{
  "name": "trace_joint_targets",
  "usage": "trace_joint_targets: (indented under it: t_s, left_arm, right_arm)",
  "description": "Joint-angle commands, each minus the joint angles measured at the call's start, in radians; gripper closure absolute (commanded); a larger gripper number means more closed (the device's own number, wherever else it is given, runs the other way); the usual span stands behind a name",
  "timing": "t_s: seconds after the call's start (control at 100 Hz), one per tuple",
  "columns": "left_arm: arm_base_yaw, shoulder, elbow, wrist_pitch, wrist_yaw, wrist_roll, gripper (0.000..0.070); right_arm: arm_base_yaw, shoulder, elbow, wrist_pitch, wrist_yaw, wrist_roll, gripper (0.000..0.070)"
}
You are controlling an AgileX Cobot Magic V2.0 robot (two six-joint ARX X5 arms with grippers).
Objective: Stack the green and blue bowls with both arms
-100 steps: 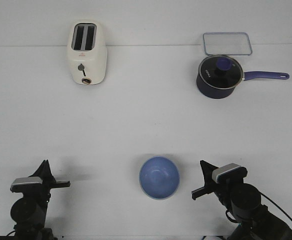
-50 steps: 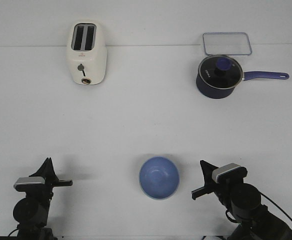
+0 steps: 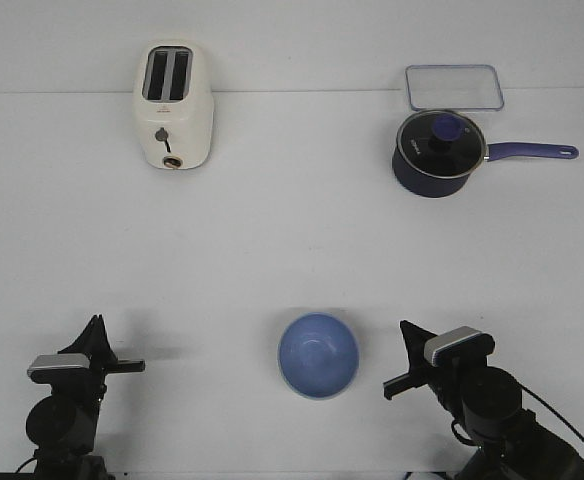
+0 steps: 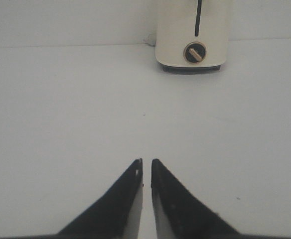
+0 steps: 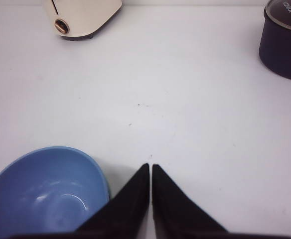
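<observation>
The blue bowl (image 3: 318, 355) sat upright on the white table (image 3: 292, 250) near its front edge, between the two arms. The left gripper (image 3: 122, 366) and right gripper (image 3: 396, 385) rested low at either side, apart from the bowl. A cream toaster (image 3: 173, 106), a lidded saucepan (image 3: 438, 152) and a clear container lid (image 3: 454, 87) stood at the far side.

Left wrist view: fingers (image 4: 130, 199) were pressed nearly together, holding nothing, pointing toward the toaster.

Right wrist view: fingers (image 5: 175, 209) were pressed together, empty, just beside the bowl.
</observation>
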Motion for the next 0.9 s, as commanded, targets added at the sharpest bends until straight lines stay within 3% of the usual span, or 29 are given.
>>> trace_joint_targets:
  t_s: [0.0,0.08,0.14,0.22,0.41,0.52,0.75,0.89]
  left_arm:
    - [0.001,-0.002,-0.02,0.015,0.002,0.002,0.0685]
    - [0.001,-0.002,-0.02,0.016,0.002,0.002,0.0685]
    - [0.001,-0.002,-0.02,0.015,0.002,0.002,0.0685]
    - [0.001,-0.001,-0.02,0.016,0.002,0.002,0.0685]
    - [0.001,-0.001,-0.02,0.016,0.002,0.002,0.0685]
    - [0.001,-0.001,-0.02,0.016,0.002,0.002,0.0685]
    - [0.001,-0.001,-0.02,0.016,0.002,0.002,0.0685]
    - [0.0,-0.001,-0.02,0.017,0.002,0.002,0.0685]
  right_arm:
    - [0.007,-0.001,0.006,0.01,0.0,-0.005,0.069]
    - [0.004,-0.006,0.005,0.008,0.008,-0.04,0.069]
    - [-0.022,-0.028,0.005,0.008,0.053,-0.147,0.069]
    - [-0.121,-0.068,-0.021,0.038,0.042,-0.218,0.069]
    - [-0.544,-0.269,-0.258,0.268,-0.163,-0.269,0.069]
    - [-0.694,-0.372,-0.389,0.334,-0.236,-0.277,0.069]
    - [-0.752,-0.443,-0.556,0.42,-0.237,-0.3,0.069]
    - [-0.752,-0.443,-0.56,0.391,-0.237,-0.312,0.069]
